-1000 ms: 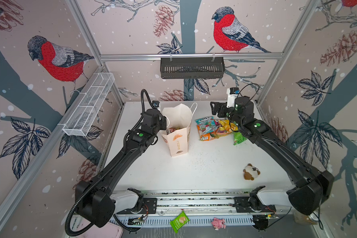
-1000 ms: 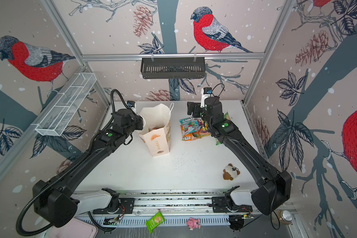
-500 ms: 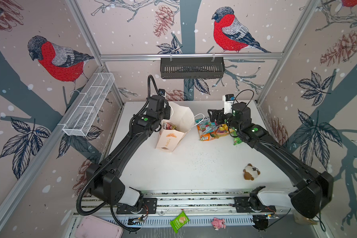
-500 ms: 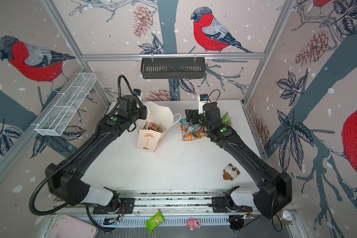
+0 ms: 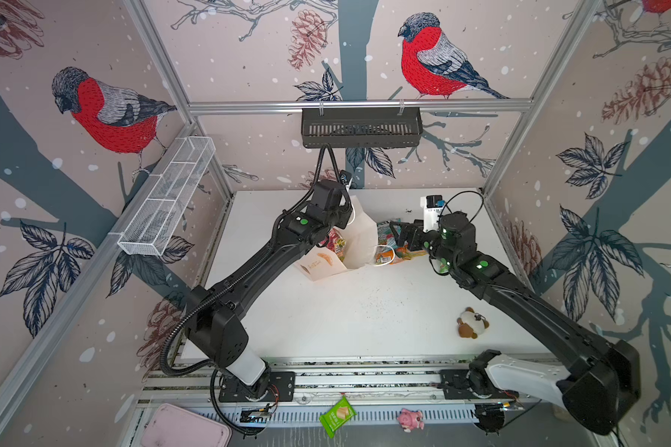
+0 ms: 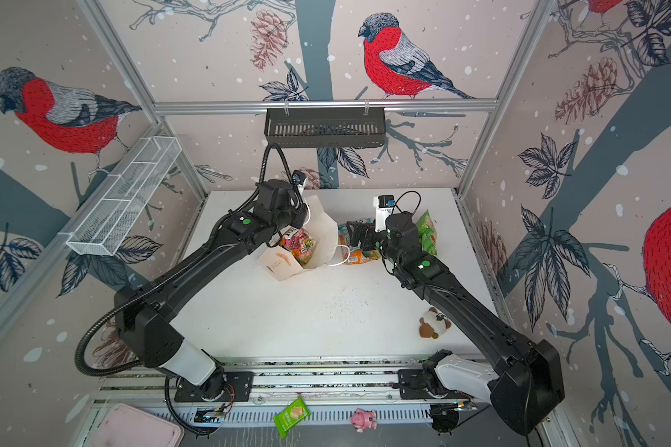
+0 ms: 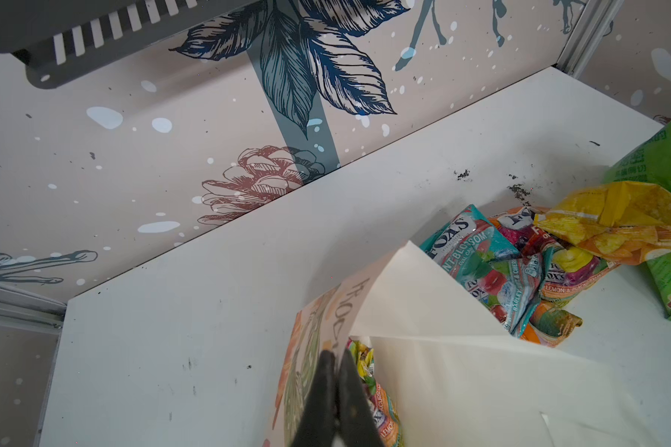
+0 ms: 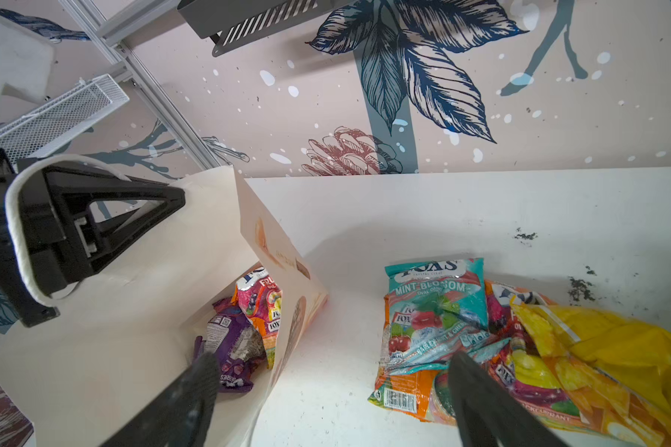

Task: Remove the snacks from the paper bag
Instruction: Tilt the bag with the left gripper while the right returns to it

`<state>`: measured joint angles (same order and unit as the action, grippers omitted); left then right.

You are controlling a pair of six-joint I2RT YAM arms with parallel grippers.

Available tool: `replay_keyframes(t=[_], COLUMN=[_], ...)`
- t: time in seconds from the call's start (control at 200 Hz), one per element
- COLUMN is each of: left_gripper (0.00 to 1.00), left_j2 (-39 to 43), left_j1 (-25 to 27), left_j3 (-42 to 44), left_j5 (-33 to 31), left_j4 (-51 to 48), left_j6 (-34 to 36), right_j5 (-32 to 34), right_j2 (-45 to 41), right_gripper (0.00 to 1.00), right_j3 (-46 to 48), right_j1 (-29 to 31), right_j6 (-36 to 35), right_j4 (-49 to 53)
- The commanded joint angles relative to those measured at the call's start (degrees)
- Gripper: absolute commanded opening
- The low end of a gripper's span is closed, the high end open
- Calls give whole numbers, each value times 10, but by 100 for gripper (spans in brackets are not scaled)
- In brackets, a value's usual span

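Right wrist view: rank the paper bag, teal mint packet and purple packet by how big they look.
1. paper bag, by far the largest
2. teal mint packet
3. purple packet, smallest, though partly hidden inside the bag

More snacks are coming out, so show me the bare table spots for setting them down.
Widest bare patch: the middle of the table, between the bag, the soft toy and the front rail. Also bare: the back left corner behind the bag. Crowded: right of the bag, where the snacks pile up by the open right pincer.
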<state>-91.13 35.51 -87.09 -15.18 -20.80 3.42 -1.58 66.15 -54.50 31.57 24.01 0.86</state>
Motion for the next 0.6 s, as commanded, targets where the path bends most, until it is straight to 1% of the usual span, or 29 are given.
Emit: replay_keyframes(t=[0.0, 0.105, 0.18, 0.33, 0.45, 0.595], left_gripper=[0, 0, 0, 0, 0, 0], left_j2=[11, 26, 36, 35, 41, 49], left_j1=[33, 61, 76, 93, 100, 114], left_j3=[17, 47, 71, 82, 94, 102], left_j5=[-37, -62, -62, -72, -34, -21], left_j4=[7, 14, 28, 34, 39, 32], left_j6=[6, -13, -31, -66, -95, -112], right_j5=[12, 23, 35, 38, 63, 98], right_j2=[-18, -46, -65, -74, -90, -121], right_gripper=[92, 91, 91, 89, 89, 89], right_j3=[20, 54, 89, 115, 135, 159], right_j1=[4, 11, 16, 22, 33, 33], right_j6=[9, 12, 19, 31, 24, 27], right_j4=[-36, -57, -78, -83, -82, -84])
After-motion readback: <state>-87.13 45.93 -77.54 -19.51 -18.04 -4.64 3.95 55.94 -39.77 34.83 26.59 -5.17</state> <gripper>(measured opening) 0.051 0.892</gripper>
